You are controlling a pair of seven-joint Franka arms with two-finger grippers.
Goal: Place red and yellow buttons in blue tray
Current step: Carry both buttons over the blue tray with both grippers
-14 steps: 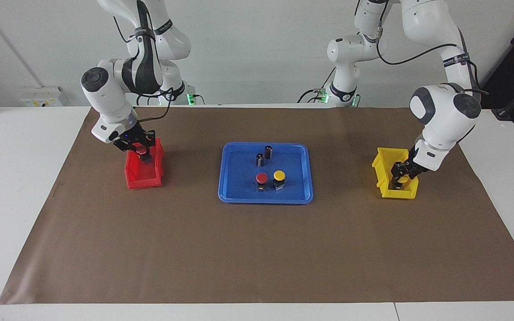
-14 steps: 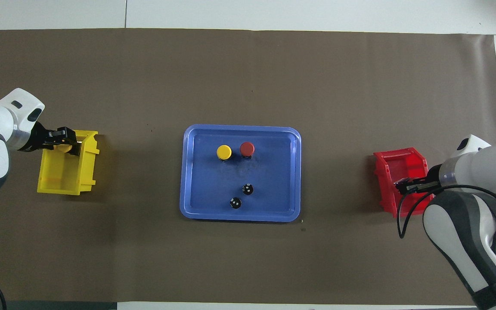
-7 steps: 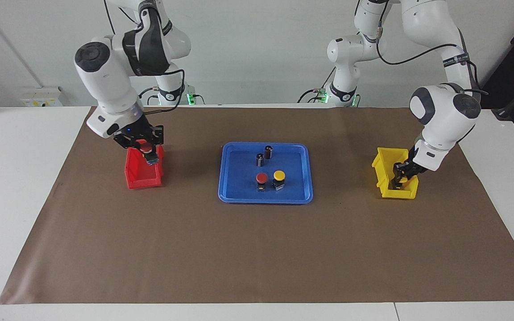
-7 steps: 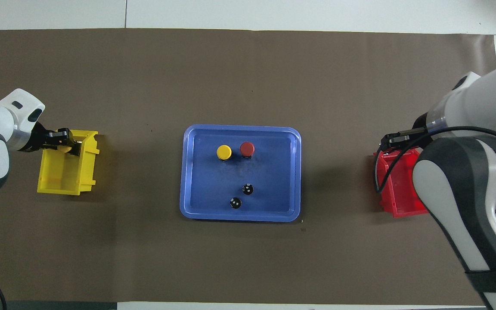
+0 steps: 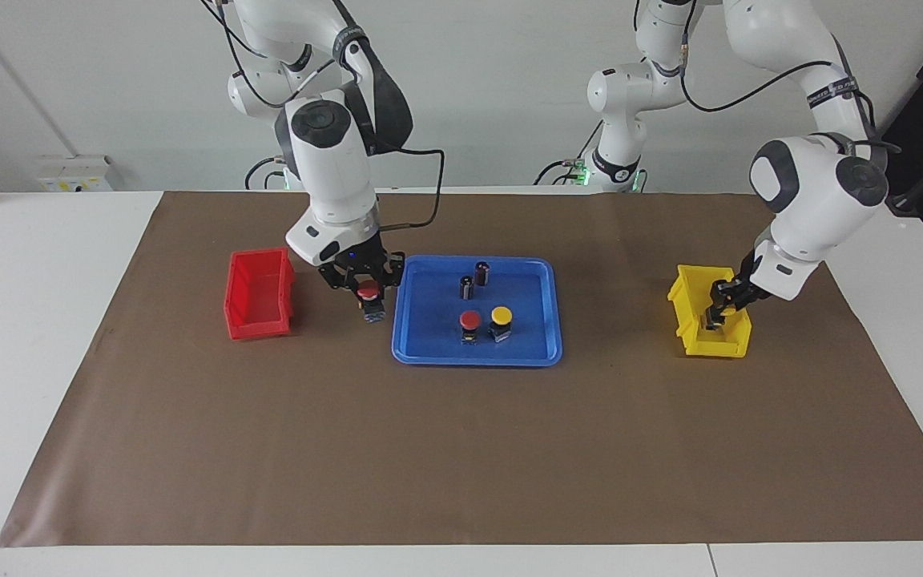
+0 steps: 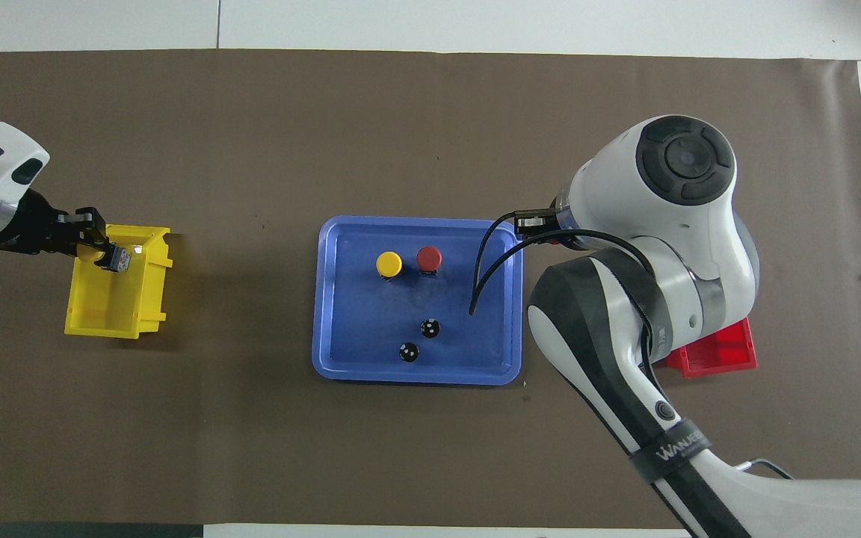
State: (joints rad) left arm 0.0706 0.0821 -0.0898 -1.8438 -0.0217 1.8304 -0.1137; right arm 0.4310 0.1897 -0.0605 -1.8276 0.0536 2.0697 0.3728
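The blue tray (image 5: 429,340) (image 6: 475,359) lies mid-table. In it stand one red button (image 5: 469,322) (image 6: 429,258) and one yellow button (image 5: 501,317) (image 6: 389,264). My right gripper (image 5: 368,287) is shut on a second red button (image 5: 370,300), held above the mat between the red bin and the tray's rim. The right arm's body hides that gripper in the overhead view. My left gripper (image 5: 719,308) (image 6: 102,250) is shut on a second yellow button (image 6: 94,252), held just above the yellow bin.
Two dark capless cylinders (image 5: 467,286) (image 5: 482,272) stand in the tray's part nearer the robots. The red bin (image 5: 259,304) (image 6: 722,351) sits toward the right arm's end, the yellow bin (image 5: 710,340) (image 6: 113,302) toward the left arm's end. A brown mat (image 5: 461,449) covers the table.
My right gripper lifted the red button out of the red bin and carried it toward the blue tray. My left gripper rose a little with the yellow button over the yellow bin.
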